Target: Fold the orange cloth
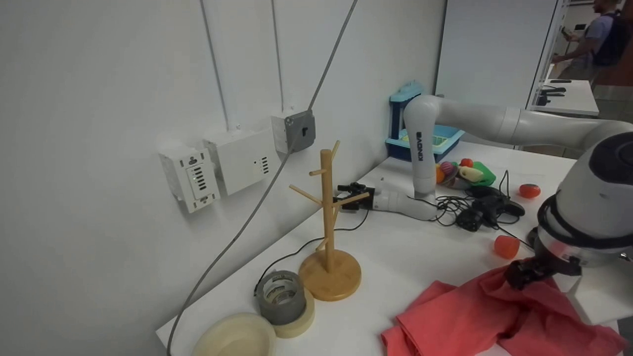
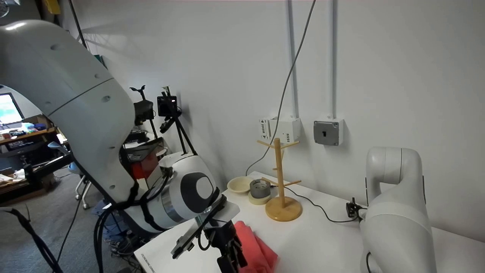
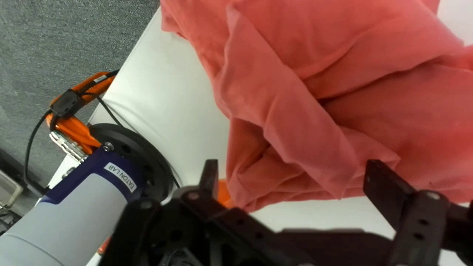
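Orange cloth (image 1: 460,311), coral-red, heavily wrinkled, loosely bunched. Lies on white surface (image 1: 395,242), beneath the end effector (image 3: 292,171), cut off at the bottom in both exterior views. Shows, in the wrist view, a long flap laid diagonally across deep creases; comes close to the surface's edge at the top of that view.

End effector, black, two-fingered. Spread wide, unclenched, with cloth visible between the fingers. Contact with the fabric: cannot tell.

Small red object (image 1: 507,246), just beyond the cloth in an exterior view.

Wooden stand (image 1: 328,217), pegged, upright on round base, apart from the cloth.

Grey tape roll (image 1: 277,304), resting on beige tape roll (image 1: 303,321), just beside the stand's base. Pale bowl (image 1: 232,341), next to both rolls.

Second arm (image 1: 494,121), grey-white, lettered KINOVA. Black controller (image 1: 489,207) and tangled cables (image 1: 447,205), close by.

Heap of small coloured items (image 1: 460,175), beyond the controller. Blue rack (image 1: 397,148), farther back beside the wall (image 1: 123,99).
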`<state>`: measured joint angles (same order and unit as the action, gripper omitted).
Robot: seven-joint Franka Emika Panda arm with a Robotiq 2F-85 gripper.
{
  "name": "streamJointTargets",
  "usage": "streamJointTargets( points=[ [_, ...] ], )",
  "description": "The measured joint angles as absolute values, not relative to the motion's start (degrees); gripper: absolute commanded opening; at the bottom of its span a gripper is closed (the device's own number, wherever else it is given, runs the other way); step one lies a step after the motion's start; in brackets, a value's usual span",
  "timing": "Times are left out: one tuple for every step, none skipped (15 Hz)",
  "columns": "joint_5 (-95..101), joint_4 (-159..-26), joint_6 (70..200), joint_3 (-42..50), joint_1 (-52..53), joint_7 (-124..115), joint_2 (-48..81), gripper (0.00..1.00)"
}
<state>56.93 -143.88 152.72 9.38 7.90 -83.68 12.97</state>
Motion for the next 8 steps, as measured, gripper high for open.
streamJointTargets(
  points=[
    [56.9,-143.7,152.7,9.1,8.1,-83.4,12.7,1.0],
    [56.8,-143.6,152.7,8.8,8.2,-83.1,12.3,1.0],
    [56.7,-143.5,152.7,8.3,8.2,-82.6,12.0,1.0],
    [56.5,-143.5,152.8,7.8,8.3,-81.9,11.6,1.0],
    [56.1,-143.4,153.0,7.2,8.3,-80.9,11.3,1.0],
    [55.2,-143.3,153.3,6.5,8.3,-79.6,11.1,1.0],
    [53.8,-143.1,154.0,5.6,8.3,-78.1,11.1,1.0],
    [52.0,-142.8,155.1,4.8,8.3,-76.4,11.2,1.0]
  ],
)
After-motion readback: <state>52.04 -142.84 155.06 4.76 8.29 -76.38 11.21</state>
